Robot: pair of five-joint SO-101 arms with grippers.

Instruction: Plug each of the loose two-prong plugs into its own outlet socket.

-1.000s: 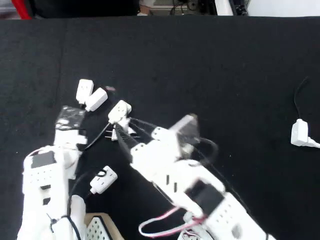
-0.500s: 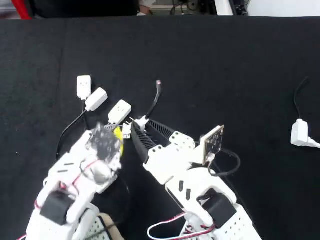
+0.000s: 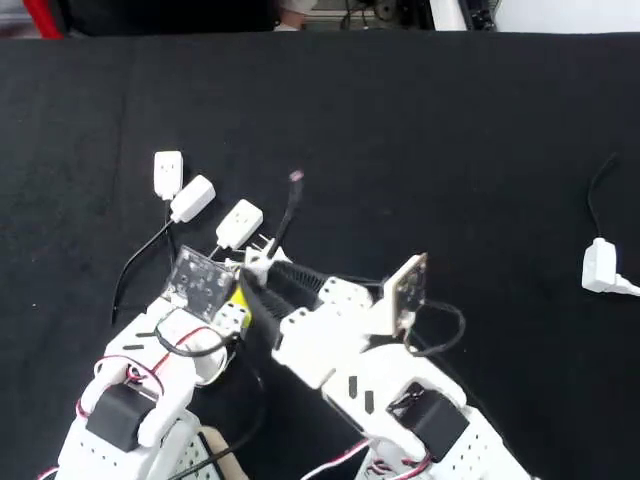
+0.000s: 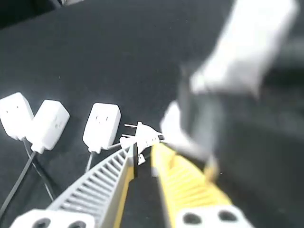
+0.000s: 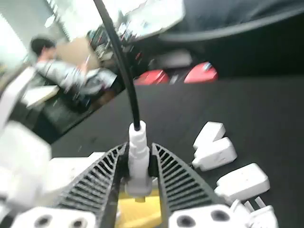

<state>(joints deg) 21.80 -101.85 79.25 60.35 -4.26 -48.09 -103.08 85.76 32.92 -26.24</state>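
My right gripper [image 5: 138, 147] is shut on a white plug [image 5: 136, 164]. Its black cable [image 3: 290, 205] rises to a pink end. In the high view this gripper [image 3: 252, 282] points left, just below three white outlets in a row [image 3: 168, 172] [image 3: 192, 198] [image 3: 239, 223]. A second white plug with two bare prongs [image 4: 142, 137] lies right at the tip of my left gripper [image 4: 142, 151], prongs toward the nearest outlet [image 4: 101, 126]. That two-prong plug [image 3: 258, 256] sits between both grippers and the outlet. My left gripper [image 3: 238, 300] is tucked against the right one.
Another white plug on a cable [image 3: 600, 266] lies far off at the table's right edge. The black cloth [image 3: 450, 150] covers the table's far and right areas. A person sits in the room behind the table in the right wrist view.
My left arm swung in from the left until its gripper met the right one by the plugs. The right gripper shifted slightly back and right, and the cable's pink end swung right.
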